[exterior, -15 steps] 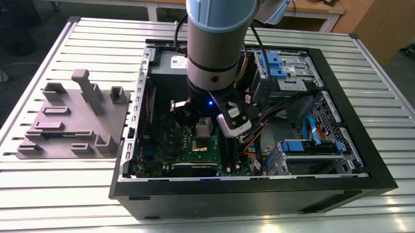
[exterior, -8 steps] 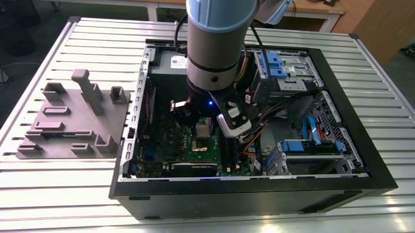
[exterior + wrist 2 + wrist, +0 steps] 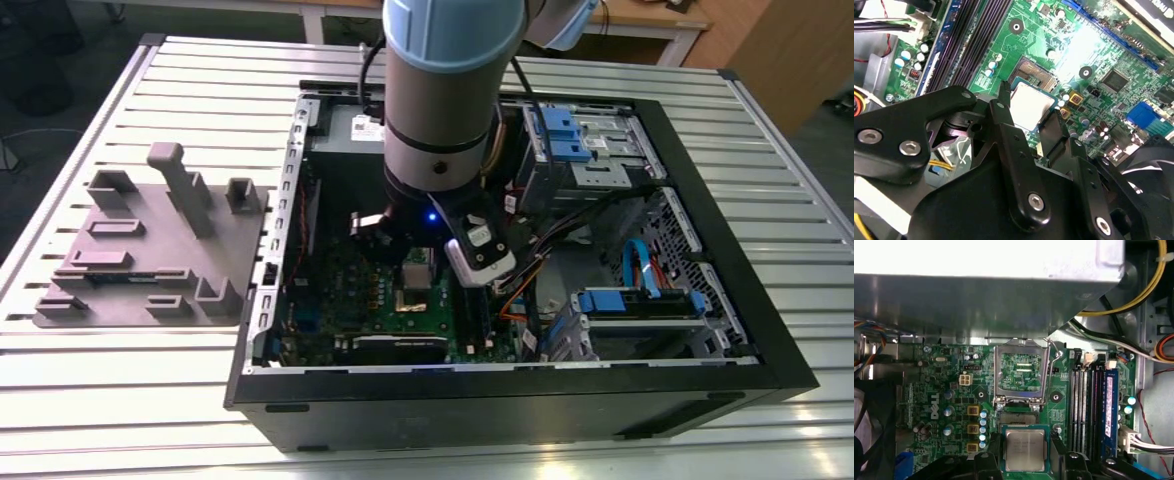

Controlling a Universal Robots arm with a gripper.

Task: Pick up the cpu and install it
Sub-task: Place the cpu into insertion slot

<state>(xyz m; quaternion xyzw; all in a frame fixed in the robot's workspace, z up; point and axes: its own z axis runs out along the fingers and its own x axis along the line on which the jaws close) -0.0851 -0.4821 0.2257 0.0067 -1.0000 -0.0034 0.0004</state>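
End effector (image 3: 1025, 462) pinches the cpu (image 3: 1025, 447) flat between its fingers, poised partly over the open socket (image 3: 1031, 73).

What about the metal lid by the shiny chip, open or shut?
Open. In the first wrist view the lid is flipped back beside the uncovered cpu; green board shows through its window.

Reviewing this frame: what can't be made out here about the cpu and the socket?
Exterior view: the socket area shows below the gripper, but too small to make out its pins.
First wrist view: the fingers beside the cpu are cut off by the picture's edge.
Second wrist view: the fingers cover one cpu edge and part of the socket.
Both wrist views: whether the cpu touches the socket; pin detail is too small.
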